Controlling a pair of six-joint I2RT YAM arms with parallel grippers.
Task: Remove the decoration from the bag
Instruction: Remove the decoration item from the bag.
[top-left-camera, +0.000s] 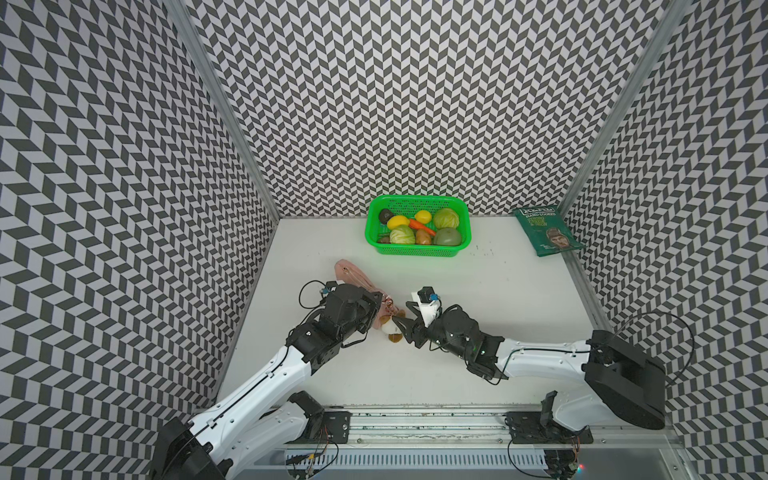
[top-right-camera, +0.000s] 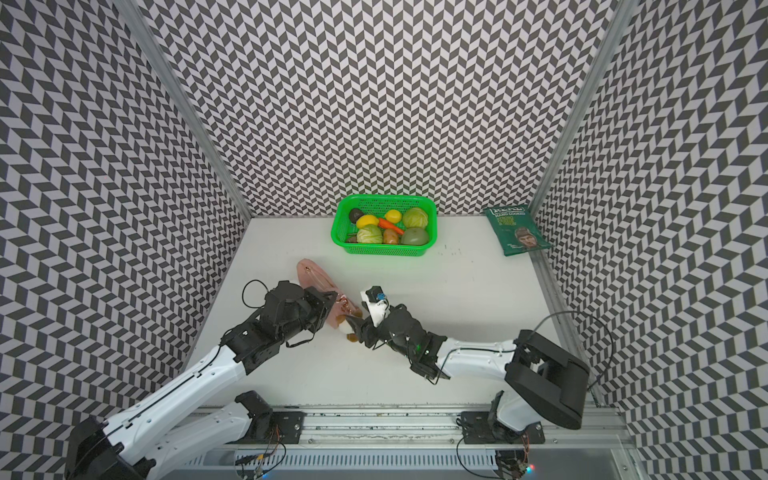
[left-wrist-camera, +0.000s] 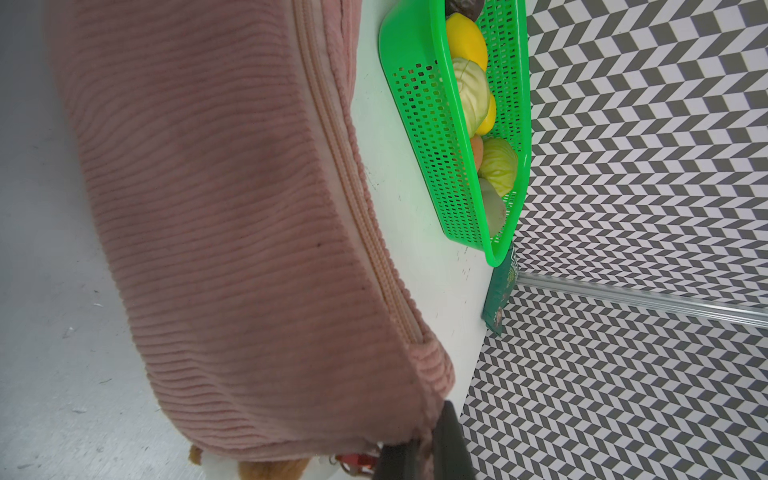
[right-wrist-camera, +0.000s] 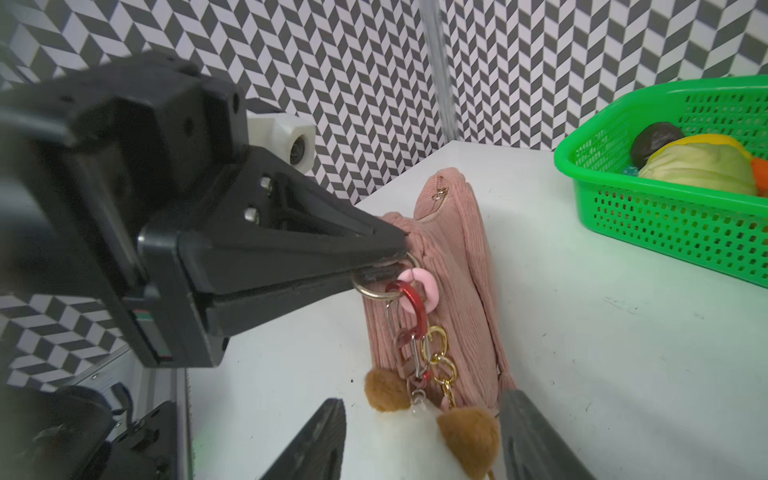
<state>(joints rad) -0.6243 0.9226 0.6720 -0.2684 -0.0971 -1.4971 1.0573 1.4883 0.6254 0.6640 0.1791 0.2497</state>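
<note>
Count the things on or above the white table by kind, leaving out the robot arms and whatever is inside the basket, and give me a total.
dusty-pink corduroy pouch: 1
white and brown plush animal charm: 1
green perforated plastic basket: 1
dark green crisp packet: 1
Total: 4

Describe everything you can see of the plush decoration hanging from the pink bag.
The decoration is a small white plush animal with fuzzy brown ears, partly cut off in the right wrist view. It appears to hang in the air against the bag, linked to it by a red carabiner and gold chain on a gold ring. The left gripper pinches the bag at that ring; the right gripper stands open around the plush.
</note>
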